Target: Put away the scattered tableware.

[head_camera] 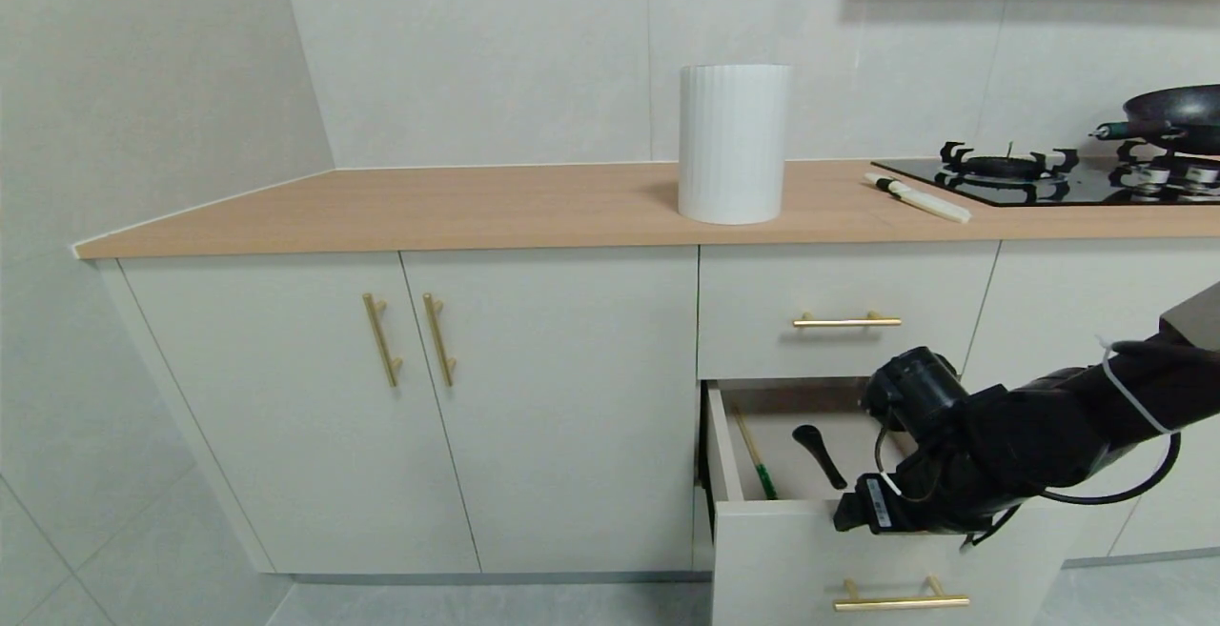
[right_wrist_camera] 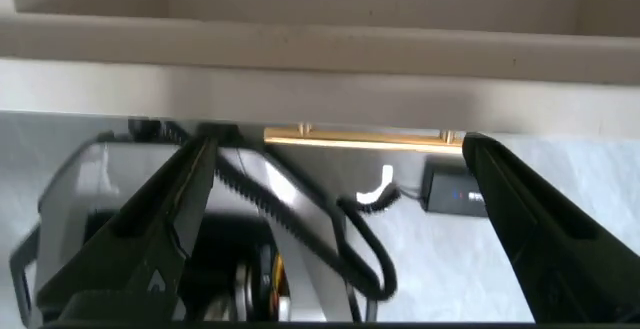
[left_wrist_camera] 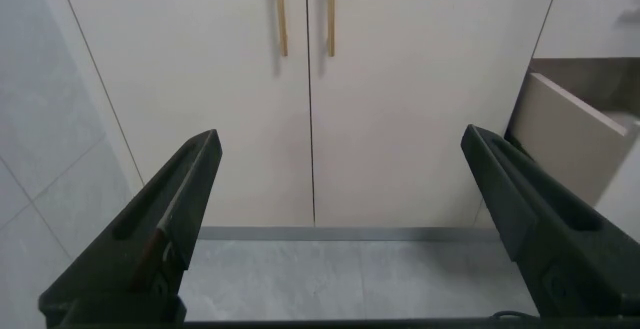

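Nearest, the right gripper is held over the front edge of the open drawer, fingers spread wide and empty. Chopsticks and a black spoon are seen lying inside the drawer. A white utensil is seen on the far counter, right of a white canister. The left gripper is likewise spread, faced toward the cupboard doors.

1. Wood-top counter: white ribbed canister stands upright mid-counter.
2. A long white utensil with a dark end lies flat between canister and hob, just beside the hob's edge.
3. Hob is set into the counter's right end, with a dark pan on its far burner.
4. Open drawer below: chopsticks along its left wall, black spoon beside them, apart.
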`<state>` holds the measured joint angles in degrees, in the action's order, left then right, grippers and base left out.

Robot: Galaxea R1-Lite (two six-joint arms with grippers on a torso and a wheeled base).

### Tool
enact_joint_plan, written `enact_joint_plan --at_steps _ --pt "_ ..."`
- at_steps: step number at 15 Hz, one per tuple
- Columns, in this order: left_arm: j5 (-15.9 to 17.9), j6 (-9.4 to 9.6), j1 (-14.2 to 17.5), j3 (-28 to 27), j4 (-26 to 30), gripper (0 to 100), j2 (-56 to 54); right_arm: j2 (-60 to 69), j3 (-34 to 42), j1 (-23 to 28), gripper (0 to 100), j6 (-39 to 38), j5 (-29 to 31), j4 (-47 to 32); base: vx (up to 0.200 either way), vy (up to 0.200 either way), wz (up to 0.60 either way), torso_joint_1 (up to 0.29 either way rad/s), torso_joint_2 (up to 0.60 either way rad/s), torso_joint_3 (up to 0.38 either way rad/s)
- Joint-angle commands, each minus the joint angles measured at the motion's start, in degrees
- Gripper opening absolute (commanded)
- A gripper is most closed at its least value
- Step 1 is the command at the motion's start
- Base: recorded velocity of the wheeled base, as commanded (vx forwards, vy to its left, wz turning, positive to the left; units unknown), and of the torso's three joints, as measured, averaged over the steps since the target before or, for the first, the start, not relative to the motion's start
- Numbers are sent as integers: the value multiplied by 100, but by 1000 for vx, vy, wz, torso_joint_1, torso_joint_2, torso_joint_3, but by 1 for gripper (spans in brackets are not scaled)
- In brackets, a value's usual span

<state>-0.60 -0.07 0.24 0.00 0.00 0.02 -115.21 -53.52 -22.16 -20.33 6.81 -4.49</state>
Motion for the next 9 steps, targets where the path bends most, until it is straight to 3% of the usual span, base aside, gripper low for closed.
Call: enact_joint_plan --at_steps 1,9 --pt "-2 -1 2 0 0 100 -2 -353 -317 221 100 38 4 71 0 0 0 0 0 0" --pt "-2 -1 2 0 0 100 -2 -1574 -1855 784 100 337 4 71 0 0 0 0 0 0"
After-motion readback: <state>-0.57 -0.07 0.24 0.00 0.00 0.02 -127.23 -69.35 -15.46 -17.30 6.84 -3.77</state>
